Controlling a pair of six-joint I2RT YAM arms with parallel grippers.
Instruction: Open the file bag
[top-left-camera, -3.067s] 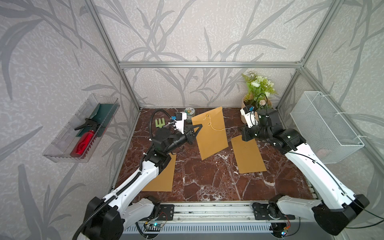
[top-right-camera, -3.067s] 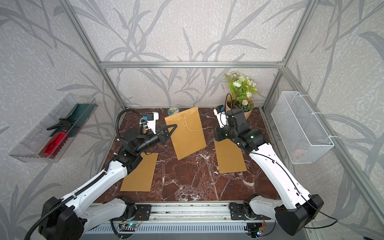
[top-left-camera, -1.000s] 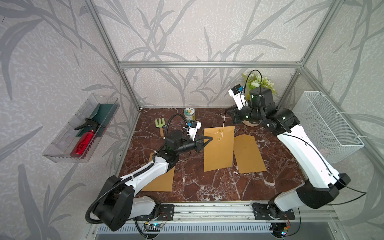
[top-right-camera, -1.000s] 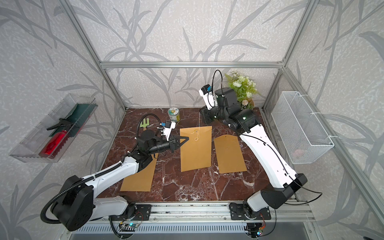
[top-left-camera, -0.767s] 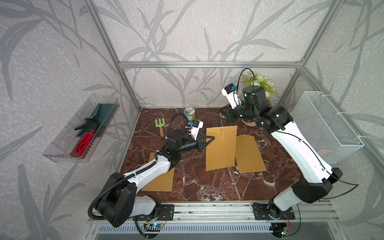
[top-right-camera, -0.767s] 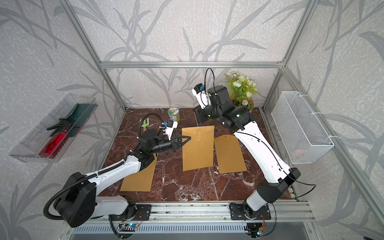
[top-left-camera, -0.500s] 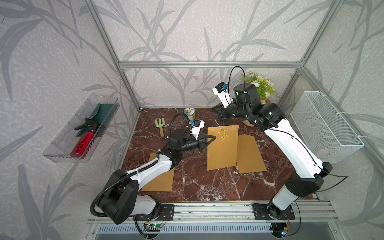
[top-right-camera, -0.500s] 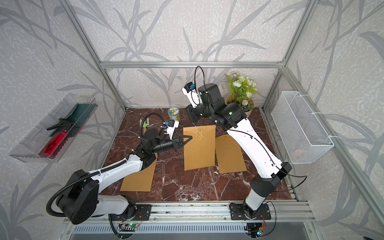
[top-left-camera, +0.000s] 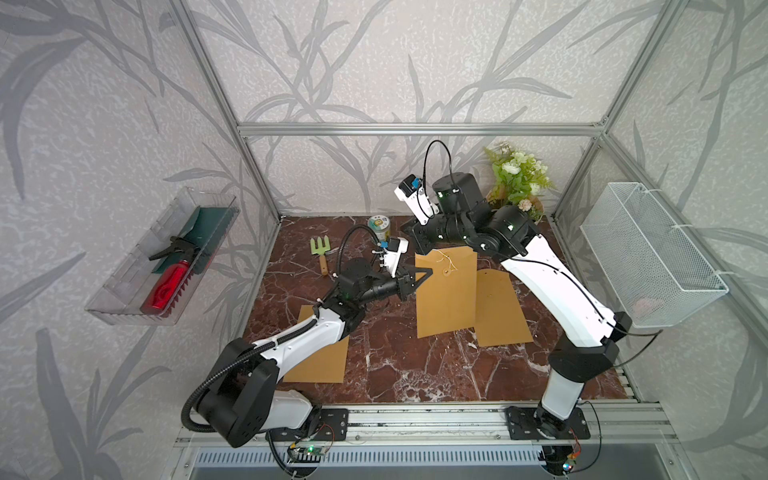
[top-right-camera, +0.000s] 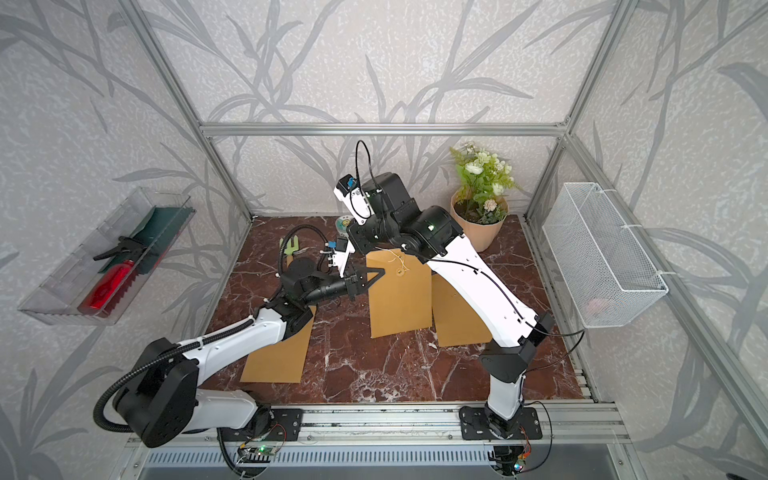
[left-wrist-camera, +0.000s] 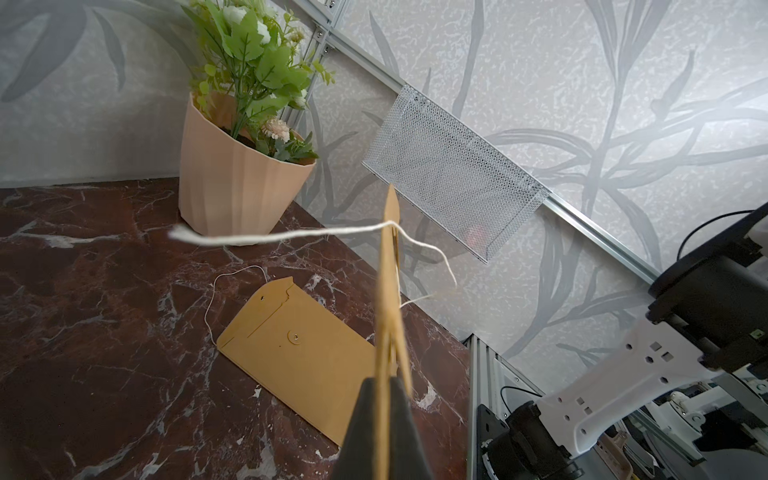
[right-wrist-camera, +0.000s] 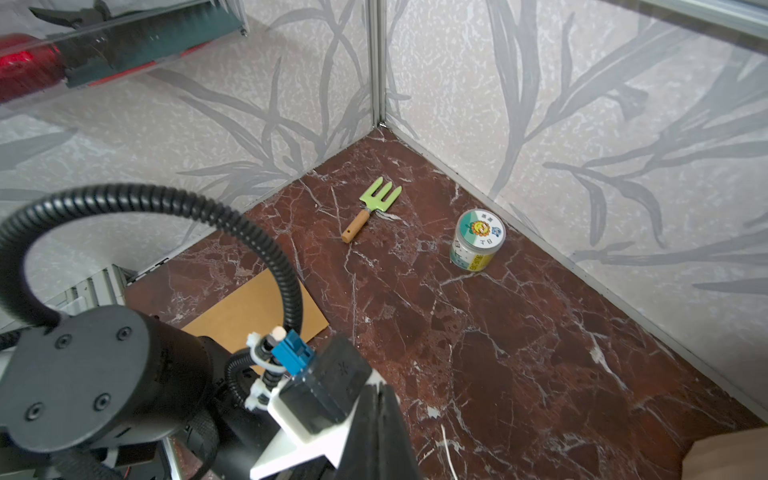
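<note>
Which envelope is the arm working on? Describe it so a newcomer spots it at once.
On the marble table are three brown envelopes; take the middle envelope. Unlike the right envelope and the front-left envelope, which lie flat, it is pinched at one edge by the left gripper and lifted, with loose white string at its top.

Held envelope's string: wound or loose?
Loose. The string hangs free off the envelope, which the left gripper pinches; none loops its button.

Bright, even light leaves soft shadows on the tabletop (top-left-camera: 395, 365), both top views bow at the edges, and the left wrist view blurs the near string (left-wrist-camera: 208, 240).
</note>
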